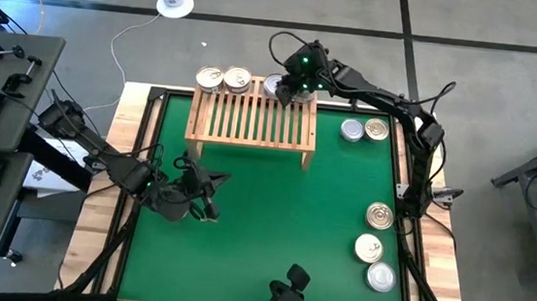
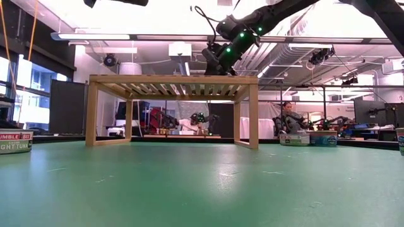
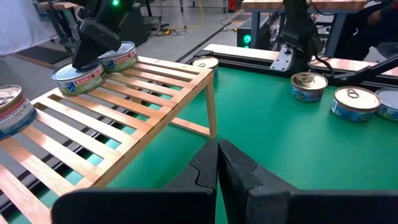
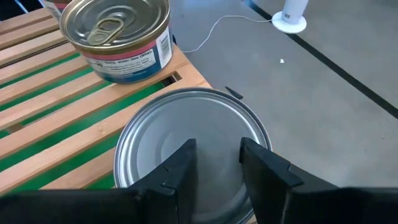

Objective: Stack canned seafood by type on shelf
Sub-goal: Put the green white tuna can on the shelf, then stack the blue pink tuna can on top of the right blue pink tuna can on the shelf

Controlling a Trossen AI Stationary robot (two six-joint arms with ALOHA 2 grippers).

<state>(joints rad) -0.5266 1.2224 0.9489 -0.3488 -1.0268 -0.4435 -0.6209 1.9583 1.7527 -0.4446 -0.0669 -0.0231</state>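
Silver tin [image 4: 186,155] on shelf [image 1: 252,120] far edge, right tool [image 4: 214,163] fingers over its lid

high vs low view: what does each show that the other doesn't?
Only the high view: the left gripper, shut, hovering over the green mat in front of the shelf; two tins on the shelf's far left corner; three tins lined up near the mat's right edge.

Only the low view: the shelf's legs and open underside, a tuna tin at the left edge, and the room behind with a seated person.

Both: the wooden shelf and the right gripper at its far right corner, where the high view shows a silver tin partly under it.
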